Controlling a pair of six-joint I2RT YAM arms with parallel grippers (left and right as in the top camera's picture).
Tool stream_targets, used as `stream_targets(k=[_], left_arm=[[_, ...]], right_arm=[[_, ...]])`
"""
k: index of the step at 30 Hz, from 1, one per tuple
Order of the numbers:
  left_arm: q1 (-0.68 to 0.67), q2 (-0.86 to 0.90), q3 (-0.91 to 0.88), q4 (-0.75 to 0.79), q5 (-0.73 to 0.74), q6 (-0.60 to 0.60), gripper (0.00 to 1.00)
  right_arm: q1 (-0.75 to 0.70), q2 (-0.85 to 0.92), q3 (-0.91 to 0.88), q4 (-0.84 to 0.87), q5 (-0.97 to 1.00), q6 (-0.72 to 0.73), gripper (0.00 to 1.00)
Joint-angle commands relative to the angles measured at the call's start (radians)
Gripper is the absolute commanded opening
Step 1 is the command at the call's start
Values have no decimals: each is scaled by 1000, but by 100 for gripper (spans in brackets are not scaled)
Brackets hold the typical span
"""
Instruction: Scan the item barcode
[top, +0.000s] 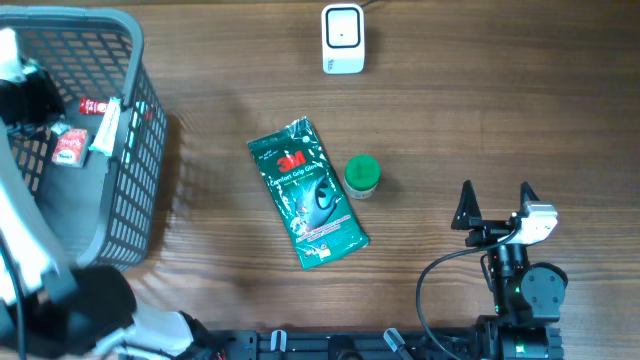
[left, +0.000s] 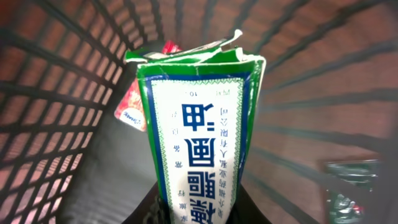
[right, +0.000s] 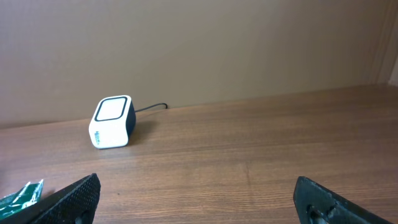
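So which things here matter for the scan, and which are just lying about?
In the job: carton, held by left gripper; scanner.
Lying about: 3M pack, green-lidded jar, basket, red packet in it; right gripper open, empty.

Mock shop checkout on a lab bench: white cabled cube barcode scanner (top: 342, 38), grey plastic mesh shopping basket (top: 135, 170), green 3M retail packet (top: 307, 192), brown wood-grain tabletop (top: 500, 100).
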Motion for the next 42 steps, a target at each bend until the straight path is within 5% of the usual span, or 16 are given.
stream_targets(k=[1,5,9,12,16,21,23,26,27,28,32,36,39,40,42], left_arm=[[-51,-184,24,-81,115,-169,16],[-217,-324,23,-174,285,-198,16],[-485,-330,-26,-266,275,-194,17],[-662,-330,-214,-190,270,-195,17],[-831,-328,-554,190,270,-305,16],[-970,-266,-1001,759,214,-267,19],[-982,-207,-1088,862,113,-208,24],[-982,-166,-1093,885,20,-208,29],[-982,-166,-1093,916,18,-208,47],[-982,-167,-1091,949,17,-208,100],[-951,-304,-830,802,-31,-209,100],[-903,-481,-472,578,-251,-208,100],[-858,-625,-433,487,-439,-116,100],[-832,-664,-433,468,-521,-189,100],[-721,-726,-433,430,-761,-583,100]], right_arm=[[2,-5,-1,3,10,2,100],[2,-5,-1,3,10,2,100],[2,-5,-1,3,10,2,100],[2,-5,-1,3,10,2,100],[2,-5,-1,3,10,2,100],[2,-5,-1,3,10,2,100],[2,-5,-1,3,10,2,100],[2,-5,-1,3,10,2,100],[2,-5,-1,3,10,2,100],[2,-5,-1,3,10,2,100],[2,-5,-1,3,10,2,100],[2,-5,-1,3,10,2,100],[2,-5,-1,3,10,2,100],[2,-5,-1,3,10,2,100],[2,-5,-1,3,10,2,100]])
